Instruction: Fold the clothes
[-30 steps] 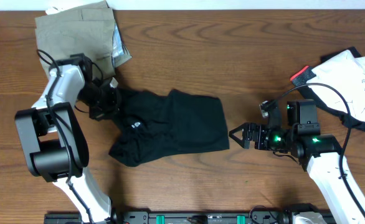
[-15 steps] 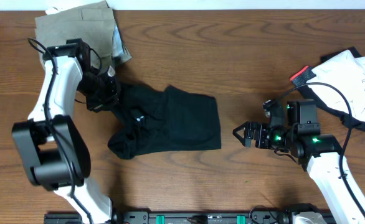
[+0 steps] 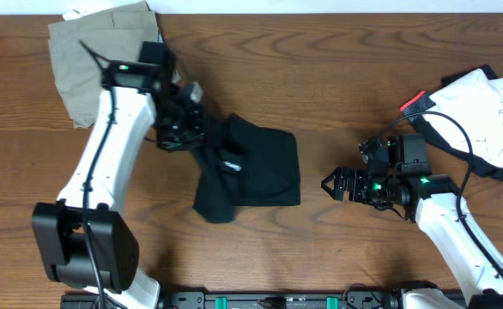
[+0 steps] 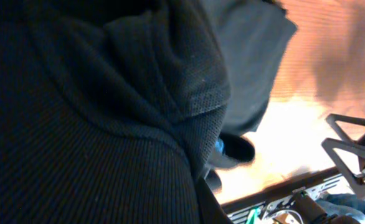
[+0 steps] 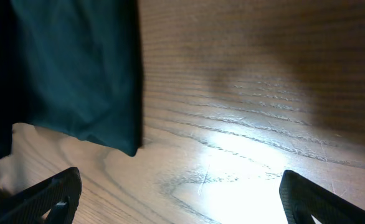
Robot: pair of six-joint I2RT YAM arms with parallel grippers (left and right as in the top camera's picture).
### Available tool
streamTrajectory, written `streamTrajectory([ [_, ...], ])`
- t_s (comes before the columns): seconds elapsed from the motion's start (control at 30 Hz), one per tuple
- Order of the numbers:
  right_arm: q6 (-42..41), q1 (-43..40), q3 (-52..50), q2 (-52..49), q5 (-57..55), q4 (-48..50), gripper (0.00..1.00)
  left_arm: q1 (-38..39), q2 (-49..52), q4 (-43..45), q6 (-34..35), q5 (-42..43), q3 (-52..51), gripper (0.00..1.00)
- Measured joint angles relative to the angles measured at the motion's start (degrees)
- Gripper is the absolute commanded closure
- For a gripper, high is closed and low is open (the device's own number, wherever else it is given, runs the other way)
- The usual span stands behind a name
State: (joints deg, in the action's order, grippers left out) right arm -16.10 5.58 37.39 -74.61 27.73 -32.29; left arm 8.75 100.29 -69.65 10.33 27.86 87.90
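Observation:
A black garment (image 3: pixel 251 167) lies bunched in the middle of the table. My left gripper (image 3: pixel 181 129) is shut on its upper left part and has it folded over toward the right. The cloth fills the left wrist view (image 4: pixel 108 112) and hides the fingers. My right gripper (image 3: pixel 330 184) is open and empty, just right of the garment's right edge. In the right wrist view the fingers (image 5: pixel 179 193) are spread wide over bare wood, with the garment's corner (image 5: pixel 83 81) at the upper left.
Folded khaki clothes (image 3: pixel 97 43) lie at the back left. A white and black pile of clothes (image 3: pixel 479 112) with a red tag lies at the right edge. Bare wood lies between the black garment and that pile.
My left gripper has moved right and slightly up, dragging the garment's left side over its middle. The garment is now narrower. The right gripper has stayed nearly still.

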Motion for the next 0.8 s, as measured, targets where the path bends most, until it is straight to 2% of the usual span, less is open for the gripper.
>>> streamTrajectory([
  [0.2, 0.0, 0.0, 0.0, -0.9, -0.2, 0.0, 0.01, 7.3, 0.0, 4.7, 6.5, -2.8, 0.0, 0.94],
  [0.43, 0.0, 0.0, 0.0, -0.9, 0.1, 0.0, 0.01, 13.5, 0.0, 10.7, 10.1, -4.3, 0.0, 0.93],
  [0.47, 0.0, 0.0, 0.0, -0.9, 0.2, 0.0, 0.01, 14.4, 0.0, 11.5, 10.4, -4.3, 0.0, 0.89],
  [0.6, 0.0, 0.0, 0.0, -0.9, 0.4, -0.1, 0.01, 17.1, 0.0, 13.1, 10.7, -5.2, 0.0, 0.48],
  [0.73, 0.0, 0.0, 0.0, -0.9, 1.0, -0.3, 0.01, 18.1, 0.0, 12.8, 11.1, -7.5, 0.0, 0.34],
  [0.8, 0.0, 0.0, 0.0, -0.9, 1.8, -0.3, 0.01, 17.9, 0.0, 12.5, 11.2, -9.4, 0.0, 0.31],
])
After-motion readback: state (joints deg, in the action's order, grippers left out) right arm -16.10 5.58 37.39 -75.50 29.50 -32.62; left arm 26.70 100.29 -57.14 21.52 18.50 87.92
